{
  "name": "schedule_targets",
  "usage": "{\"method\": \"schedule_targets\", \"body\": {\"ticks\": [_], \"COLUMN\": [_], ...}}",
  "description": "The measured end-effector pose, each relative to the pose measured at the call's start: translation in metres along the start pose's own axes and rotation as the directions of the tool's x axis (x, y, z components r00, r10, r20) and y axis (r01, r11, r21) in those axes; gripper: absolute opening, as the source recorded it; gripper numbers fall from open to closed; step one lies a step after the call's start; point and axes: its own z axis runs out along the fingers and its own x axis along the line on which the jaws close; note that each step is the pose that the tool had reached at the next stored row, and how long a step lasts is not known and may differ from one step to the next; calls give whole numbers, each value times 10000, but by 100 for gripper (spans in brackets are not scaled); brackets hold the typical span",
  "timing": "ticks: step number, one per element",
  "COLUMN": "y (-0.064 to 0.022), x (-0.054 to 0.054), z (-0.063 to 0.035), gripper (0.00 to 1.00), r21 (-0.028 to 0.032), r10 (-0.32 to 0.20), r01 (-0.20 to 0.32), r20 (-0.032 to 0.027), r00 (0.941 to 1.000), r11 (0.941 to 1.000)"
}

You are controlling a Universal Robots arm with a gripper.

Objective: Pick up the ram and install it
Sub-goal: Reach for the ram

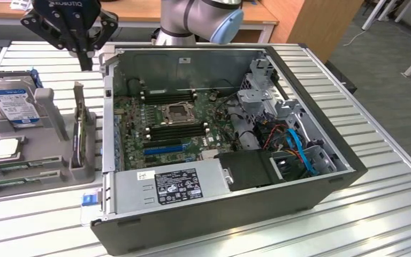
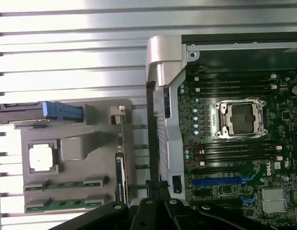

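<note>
Hovering gripper: upper left of the exterior view, over the far corner of the case, jaws shut tight, nothing seen between them.
ram: two green sticks standing on edge in the grey tray, lower left, well apart from gripper.
computer case: centre, open, motherboard exposed.

ram green | hard drive label blue | tray grey | table silver
</note>
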Motion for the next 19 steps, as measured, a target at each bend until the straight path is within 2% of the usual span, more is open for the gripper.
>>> {"method": "schedule_targets", "body": {"ticks": [19], "y": [-31], "x": [417], "z": [-7], "gripper": [10], "r21": [0], "r10": [0], "r01": [0], "r20": [-1], "r00": [10000], "r11": [10000]}}
